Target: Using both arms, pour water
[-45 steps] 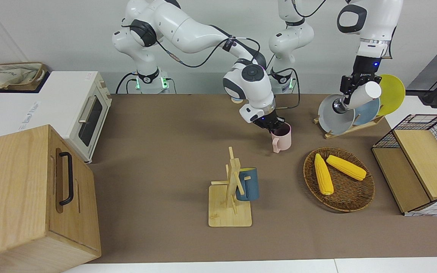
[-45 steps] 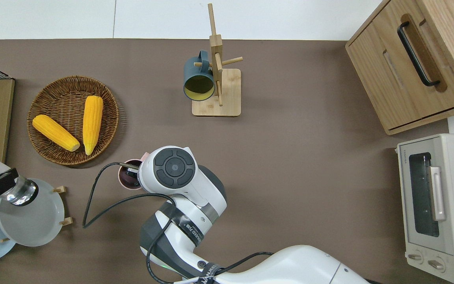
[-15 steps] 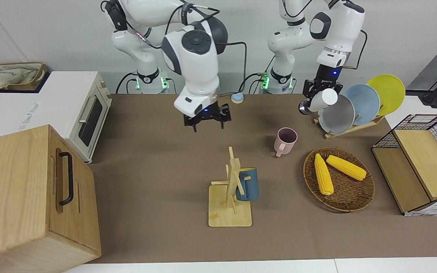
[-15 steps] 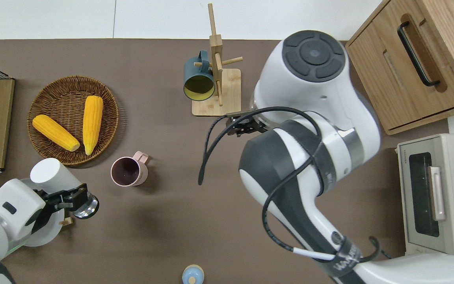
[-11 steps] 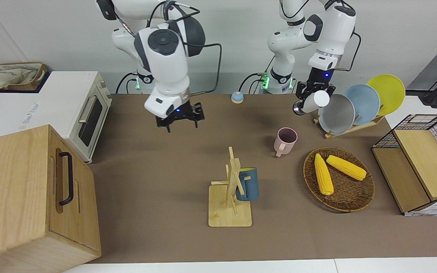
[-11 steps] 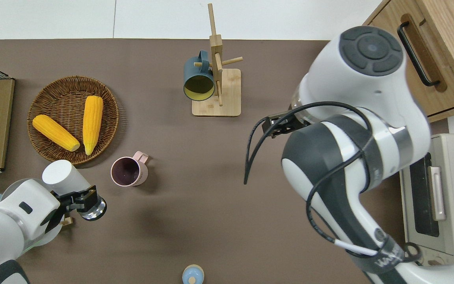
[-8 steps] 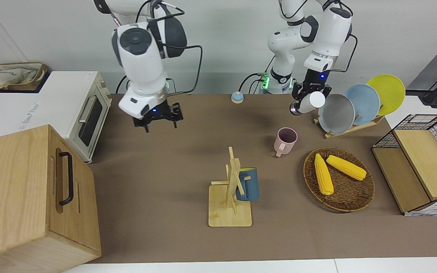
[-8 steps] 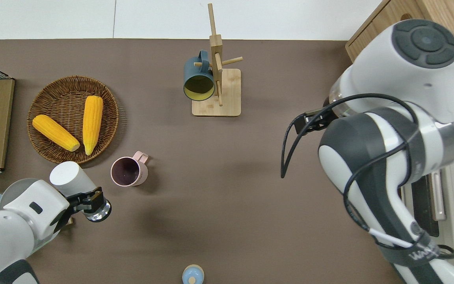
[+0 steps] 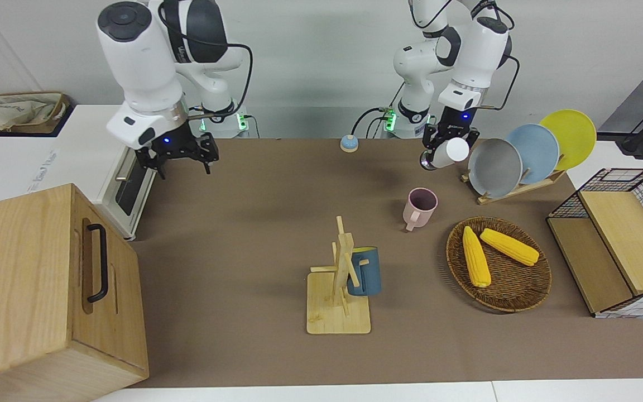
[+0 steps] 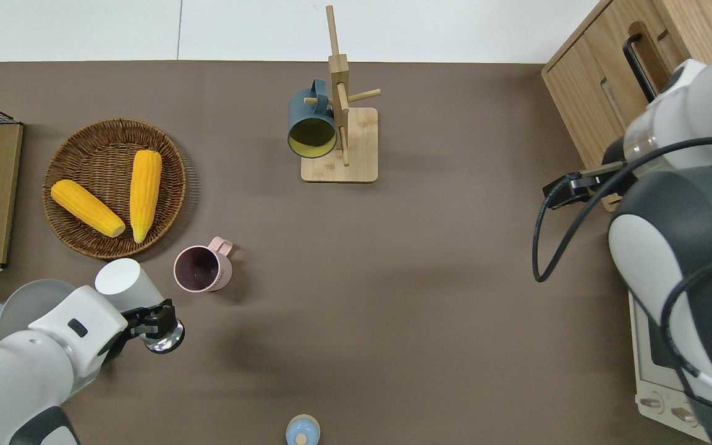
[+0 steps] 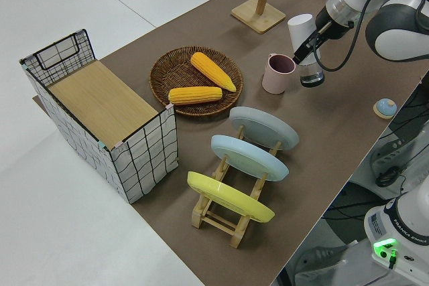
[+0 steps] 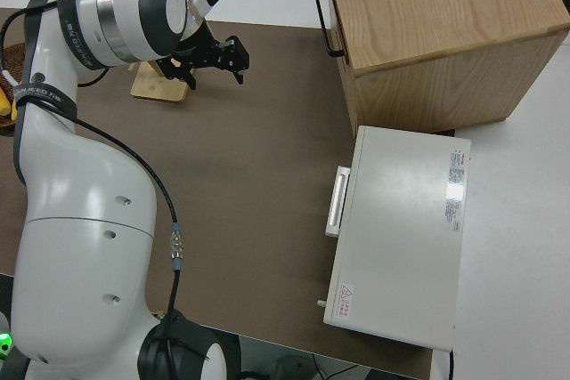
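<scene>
Overhead view first: where now, the left gripper [image 10: 146, 322]?

Over bare brown mat [image 10: 356, 296], just beside the pink mug [image 10: 201, 269], on the side nearer the robots. Clamped round a white bottle [image 10: 122, 279], carried steeply tilted. Earlier, hung over the plate rack [image 9: 528, 187] instead; closing on the mug since.

And the right gripper [image 9: 176, 158]?

Had the mug by its rim then. Now let go and swung off to the toaster oven [image 9: 132, 162] end, fingers spread, holding nothing. Mug left standing upright on the mat, handle angled away from the robots.

Meaning for the pour?

Probably receiver set down, pourer arriving. Nothing tipped over the mug yet. Worth bringing the bottle's mouth above the rim before tilting further.

Which end is the mouth?

Hard to say. One end flat matte white, the other shiny metal and held lower. Maybe the opening, maybe only a base.

Surfaces, working outward?

Mug smooth and matte, dark inside, straight-walled with a loop handle. Next to it, a coarse woven basket [image 9: 522, 304] with two ribbed yellow corn cobs [image 9: 476, 257]. Glossy round plates [image 9: 494, 167] on edge in the slatted wooden rack. Farther from the robots, a pale bamboo mug tree [image 9: 339, 279] with a blue mug [image 9: 365, 272] hung on a peg. At the right arm's end, a grained wooden cabinet [image 9: 31, 279] with a black handle.
</scene>
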Controlling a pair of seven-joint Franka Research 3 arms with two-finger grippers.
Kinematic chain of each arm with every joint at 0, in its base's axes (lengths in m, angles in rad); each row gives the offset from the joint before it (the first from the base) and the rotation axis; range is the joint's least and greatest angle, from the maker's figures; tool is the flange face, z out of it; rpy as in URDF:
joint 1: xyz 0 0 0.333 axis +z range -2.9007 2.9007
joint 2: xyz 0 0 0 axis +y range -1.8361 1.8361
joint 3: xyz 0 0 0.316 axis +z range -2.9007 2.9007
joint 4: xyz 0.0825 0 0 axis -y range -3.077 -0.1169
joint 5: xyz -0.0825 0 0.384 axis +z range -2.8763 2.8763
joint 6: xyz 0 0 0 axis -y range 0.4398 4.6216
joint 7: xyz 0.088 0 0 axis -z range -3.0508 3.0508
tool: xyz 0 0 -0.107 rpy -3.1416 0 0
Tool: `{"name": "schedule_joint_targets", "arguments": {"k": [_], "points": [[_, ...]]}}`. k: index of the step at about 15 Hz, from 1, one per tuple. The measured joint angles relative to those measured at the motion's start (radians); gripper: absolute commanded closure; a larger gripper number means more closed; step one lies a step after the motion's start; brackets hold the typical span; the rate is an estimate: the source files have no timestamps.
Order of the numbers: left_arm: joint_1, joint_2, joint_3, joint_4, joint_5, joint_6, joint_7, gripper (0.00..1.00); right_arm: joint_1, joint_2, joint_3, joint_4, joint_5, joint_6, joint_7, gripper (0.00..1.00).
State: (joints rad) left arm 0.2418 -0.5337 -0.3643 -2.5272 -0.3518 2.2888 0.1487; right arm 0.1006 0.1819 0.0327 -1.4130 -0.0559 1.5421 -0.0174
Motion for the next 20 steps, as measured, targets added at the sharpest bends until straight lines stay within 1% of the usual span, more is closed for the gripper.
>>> {"name": "schedule_joint_targets", "arguments": {"k": [1,4,5,6,9,13,15,18,20], "points": [[0.000,0.003,-0.008,-0.003,0.000,0.000,-0.002,1.00,0.000,-0.008,-0.018,-0.001,0.003,-0.014,0.000,0.013],[-0.001,0.027,-0.040,-0.008,-0.001,0.000,-0.010,1.00,-0.001,-0.030,-0.087,-0.004,0.014,-0.036,-0.008,0.013],[-0.001,0.039,-0.048,-0.008,-0.002,0.000,-0.012,1.00,-0.001,-0.038,-0.101,-0.004,0.017,-0.041,-0.011,0.013],[-0.001,0.051,-0.051,-0.008,-0.002,0.000,-0.013,1.00,-0.002,-0.045,-0.109,-0.004,0.018,-0.045,-0.011,0.013],[-0.001,0.090,-0.053,-0.008,-0.002,0.000,-0.013,1.00,-0.002,-0.059,-0.112,-0.004,0.042,-0.056,-0.008,0.013],[-0.001,0.138,-0.053,0.003,-0.002,-0.007,-0.013,1.00,-0.002,-0.059,-0.112,-0.004,0.051,-0.056,-0.008,0.013],[0.000,0.161,-0.052,0.022,-0.002,-0.030,-0.013,1.00,-0.001,-0.059,-0.111,0.000,0.051,-0.055,-0.008,0.013],[0.001,0.185,-0.050,0.053,0.012,-0.070,-0.013,1.00,0.004,-0.067,-0.099,0.016,0.051,-0.055,-0.008,0.013],[0.003,0.195,-0.049,0.064,0.027,-0.087,-0.016,1.00,0.011,-0.072,-0.091,0.020,0.052,-0.055,-0.008,0.013]]}}
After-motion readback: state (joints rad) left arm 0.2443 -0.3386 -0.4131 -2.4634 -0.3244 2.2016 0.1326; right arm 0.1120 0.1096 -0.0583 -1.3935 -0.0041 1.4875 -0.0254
